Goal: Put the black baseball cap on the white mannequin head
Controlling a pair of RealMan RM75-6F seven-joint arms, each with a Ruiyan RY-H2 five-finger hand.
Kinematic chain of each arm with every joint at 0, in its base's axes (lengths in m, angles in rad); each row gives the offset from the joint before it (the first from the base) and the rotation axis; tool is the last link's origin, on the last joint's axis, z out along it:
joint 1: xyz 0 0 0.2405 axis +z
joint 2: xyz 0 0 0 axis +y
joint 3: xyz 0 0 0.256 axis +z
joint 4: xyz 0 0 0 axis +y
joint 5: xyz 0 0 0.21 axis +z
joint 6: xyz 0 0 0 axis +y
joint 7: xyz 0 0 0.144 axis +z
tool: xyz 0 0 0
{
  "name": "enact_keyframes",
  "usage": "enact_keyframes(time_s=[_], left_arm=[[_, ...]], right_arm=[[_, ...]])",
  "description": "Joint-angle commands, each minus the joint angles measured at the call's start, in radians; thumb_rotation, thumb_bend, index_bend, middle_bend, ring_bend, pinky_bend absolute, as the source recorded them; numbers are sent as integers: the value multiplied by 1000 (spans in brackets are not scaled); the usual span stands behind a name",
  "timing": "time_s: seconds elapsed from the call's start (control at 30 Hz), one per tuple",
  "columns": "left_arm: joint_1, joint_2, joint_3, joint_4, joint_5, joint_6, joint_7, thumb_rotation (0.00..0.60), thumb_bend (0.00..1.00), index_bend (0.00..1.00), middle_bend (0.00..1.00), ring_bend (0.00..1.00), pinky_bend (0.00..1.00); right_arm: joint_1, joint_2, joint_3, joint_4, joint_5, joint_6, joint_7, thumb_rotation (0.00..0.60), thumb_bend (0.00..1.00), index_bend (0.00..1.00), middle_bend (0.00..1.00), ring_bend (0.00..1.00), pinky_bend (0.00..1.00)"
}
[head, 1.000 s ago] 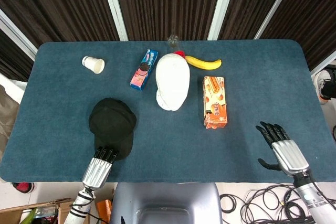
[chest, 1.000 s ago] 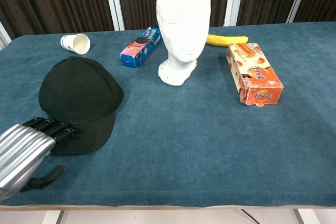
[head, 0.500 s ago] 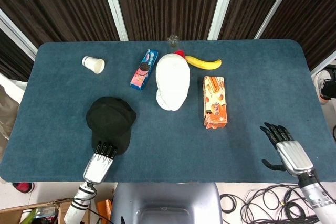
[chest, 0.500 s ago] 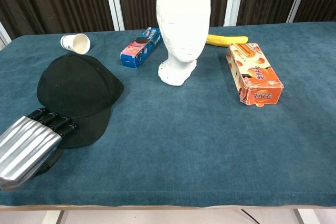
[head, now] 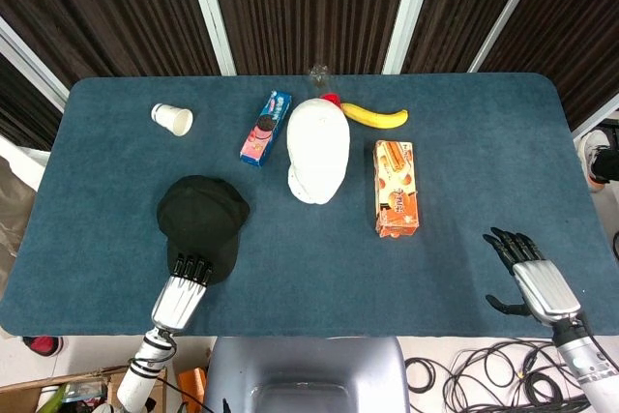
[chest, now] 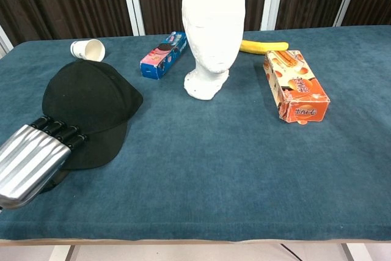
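Note:
The black baseball cap (head: 201,220) (chest: 91,99) lies on the blue table at the near left, its brim pointing to the front edge. My left hand (head: 181,292) (chest: 33,163) grips that brim, fingers lying over the top and the thumb hidden beneath it. The white mannequin head (head: 317,150) (chest: 214,22) stands upright mid-table, facing me, to the right of the cap and farther back. My right hand (head: 530,278) hovers at the near right edge, fingers spread and holding nothing; only the head view shows it.
A tipped paper cup (head: 172,119) (chest: 87,49) lies at the back left. A blue cookie pack (head: 266,128) (chest: 164,55) sits left of the mannequin, a banana (head: 375,117) (chest: 264,46) behind it, an orange box (head: 397,187) (chest: 295,85) to its right.
My left hand has closed on the brim, the thumb going out of sight under it, and the cap has shifted slightly left and away from me. My right hand has barely moved.

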Motion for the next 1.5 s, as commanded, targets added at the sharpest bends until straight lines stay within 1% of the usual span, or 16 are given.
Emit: enact_keyframes(time_s=[0.03,0.13,0.3,0.47,0.57,0.67,0.8,0.87,1.0,1.2,1.37,1.5], left_arm=[[-9,-13,-5,44,-9,5,-22,600,311,410,406,382,394],[-15,-24,-8,86,-17,2,-43,600,313,442,437,398,411],[-32,-35,-1,138,-13,25,-87,600,379,496,506,443,451],[-49,-48,3,185,-12,56,-130,600,412,597,604,518,497],[-66,-51,15,210,-1,84,-184,600,417,640,647,548,517],[-78,-56,9,229,-9,104,-217,600,438,699,704,581,521],[-86,-56,-2,244,-24,139,-284,600,455,725,732,594,523],[-91,-54,-15,245,-38,173,-322,600,476,735,745,601,524],[-107,-47,-62,246,-80,259,-396,600,514,753,769,609,525],[-135,-6,-130,241,-141,398,-461,600,546,767,789,626,526],[-178,65,-171,226,-170,515,-459,600,563,771,799,629,526],[-204,97,-178,209,-171,543,-444,600,569,771,799,630,526]], right_arm=[[1,-2,1,5,4,-3,7,600,173,0,0,0,0],[1,-2,3,8,5,-4,12,600,173,0,0,0,0],[2,-4,3,11,9,-11,12,600,173,0,0,0,0],[2,-5,3,13,11,-13,10,600,173,0,0,0,0],[2,-7,4,16,15,-18,10,600,173,0,0,0,0],[4,-11,7,14,21,-23,3,600,173,0,0,0,0],[5,-15,7,14,26,-29,-8,600,173,0,0,0,0],[6,-18,9,14,30,-32,-13,600,173,0,0,0,0],[8,-24,11,16,37,-40,-24,600,173,0,0,0,0],[16,-35,13,12,47,-58,-45,600,174,0,0,0,0],[20,-35,13,9,46,-64,-46,600,173,0,0,0,0],[19,-33,13,8,47,-63,-43,600,173,0,0,0,0]])
